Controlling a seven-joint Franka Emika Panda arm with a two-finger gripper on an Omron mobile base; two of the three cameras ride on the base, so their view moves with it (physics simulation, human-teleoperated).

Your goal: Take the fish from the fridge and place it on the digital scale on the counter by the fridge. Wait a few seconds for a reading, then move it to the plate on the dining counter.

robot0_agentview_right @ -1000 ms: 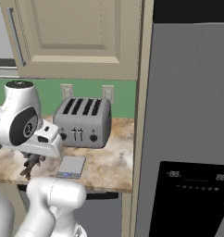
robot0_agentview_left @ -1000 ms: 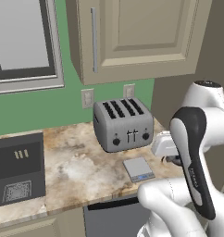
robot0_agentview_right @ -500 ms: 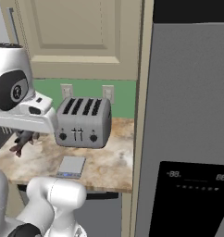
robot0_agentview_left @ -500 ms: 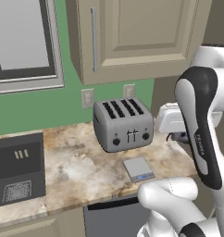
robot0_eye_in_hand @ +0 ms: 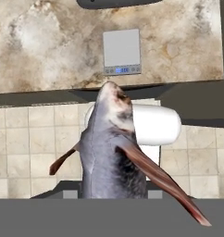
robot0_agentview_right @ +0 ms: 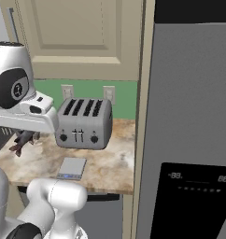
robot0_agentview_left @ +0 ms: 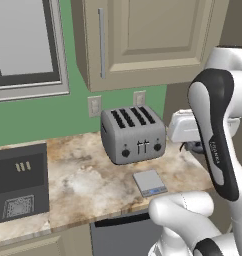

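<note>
Nearest the hand camera, the fish (robot0_eye_in_hand: 115, 152) fills the lower middle of the frame, head pointing up toward the counter edge, its body gripped low down so the gripper is closed on it, and the fingertips themselves show on either side of the body. In the right base view the fish's tail end hangs below the gripper (robot0_agentview_right: 24, 138) at the left edge of the frame, held in the air above the counter (robot0_agentview_right: 110, 163). Beyond the fish's head, the digital scale (robot0_eye_in_hand: 121, 51) lies flat on the stone, upper middle of the hand view, bare, with its blue display facing the counter's front edge. Farther back stands the silver four-slot toaster (robot0_agentview_left: 133, 134), just behind the scale, and the grey fridge (robot0_agentview_right: 189, 121) fills the right of the right base view. The risk, I judge, is in the carry and the placement on the plate: a fish released off-centre could slide off, or overhang the rim.
</note>
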